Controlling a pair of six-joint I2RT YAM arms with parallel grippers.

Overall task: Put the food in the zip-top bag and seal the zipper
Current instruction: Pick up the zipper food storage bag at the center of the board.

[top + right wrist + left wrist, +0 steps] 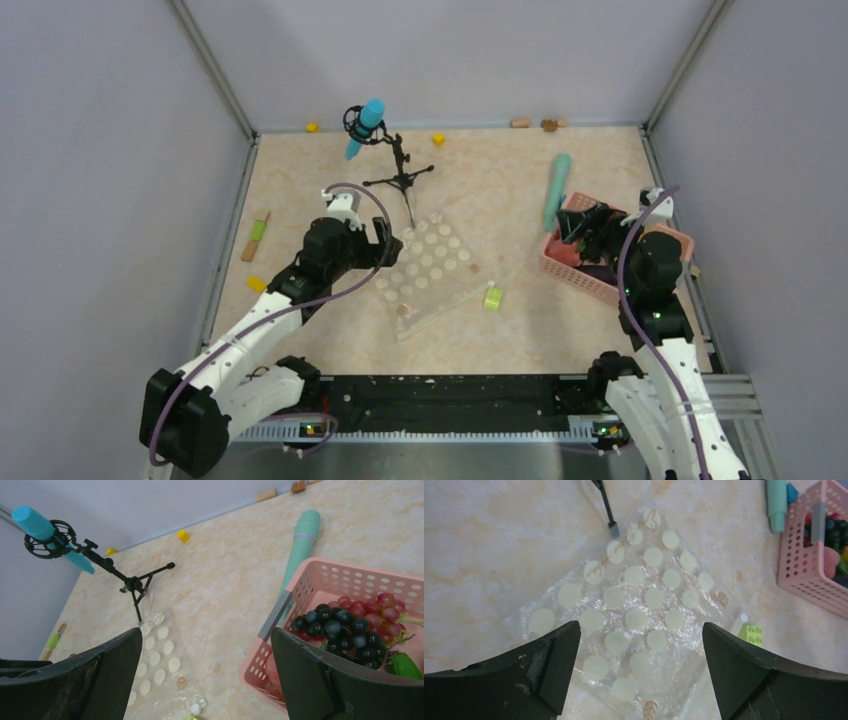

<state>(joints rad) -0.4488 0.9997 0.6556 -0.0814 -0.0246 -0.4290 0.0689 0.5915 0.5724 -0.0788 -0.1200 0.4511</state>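
Note:
The zip-top bag [430, 268] lies flat and empty on the table, clear with white dots; it also shows in the left wrist view [634, 610] and the right wrist view [155, 655]. Its zipper strip runs along the near edge [440, 308]. The food sits in the pink lattice basket [560, 268]: dark purple grapes [335, 627], red grapes [372, 605] and a green vegetable [406, 665]. My left gripper [388, 245] is open and empty just above the bag's left part [640, 627]. My right gripper [590, 232] is open and empty over the basket's left side [206, 632].
A microphone [366, 125] on a black tripod [402, 178] stands behind the bag. A teal tube [556, 190] lies left of the basket. A lime-green block [492, 297] sits by the bag's right corner. Small yellow blocks [438, 139] lie by the back wall.

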